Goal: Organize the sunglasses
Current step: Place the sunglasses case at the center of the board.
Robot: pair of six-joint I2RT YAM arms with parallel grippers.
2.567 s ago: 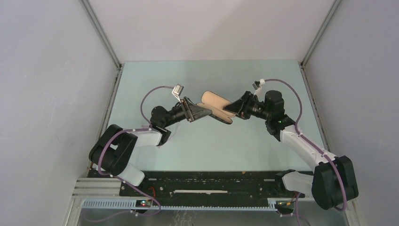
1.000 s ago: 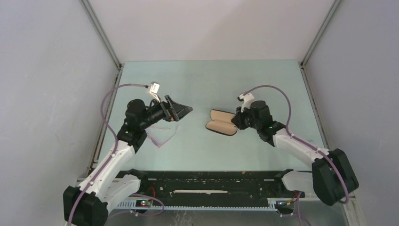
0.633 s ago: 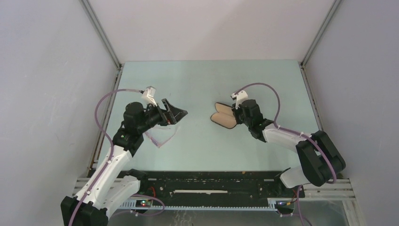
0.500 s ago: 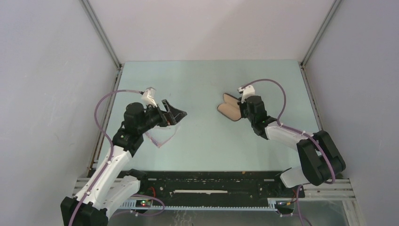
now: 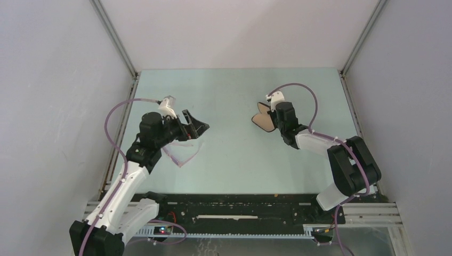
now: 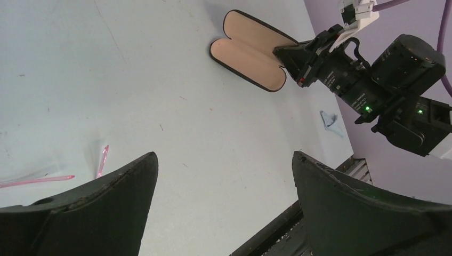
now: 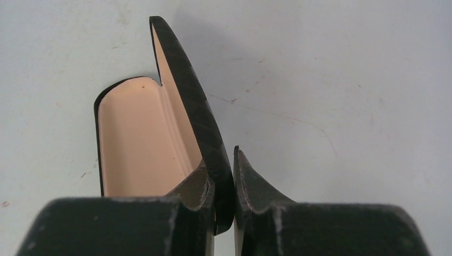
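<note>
The sunglasses [image 5: 183, 161], thin and purplish-pink, lie on the table at the left; only bits of their pink frame [image 6: 102, 160] show in the left wrist view. My left gripper [image 5: 200, 128] hovers high above and beyond them, open and empty, jaws wide apart [image 6: 224, 156]. The black case [image 5: 263, 117] with tan lining is open and stands at the right centre. My right gripper [image 5: 273, 120] is shut on one wall of the case [image 7: 139, 140], one finger inside on the lining and one outside [image 7: 226, 173].
A small light blue cloth [image 6: 332, 119] lies on the table near the right arm [image 6: 373, 69], seen only in the left wrist view. Grey walls enclose the table on three sides. The black base rail [image 5: 234, 205] runs along the near edge.
My right gripper has dragged the open case to the right and farther back, turning it. My left arm has swung away to the left, over the sunglasses, which have not moved.
</note>
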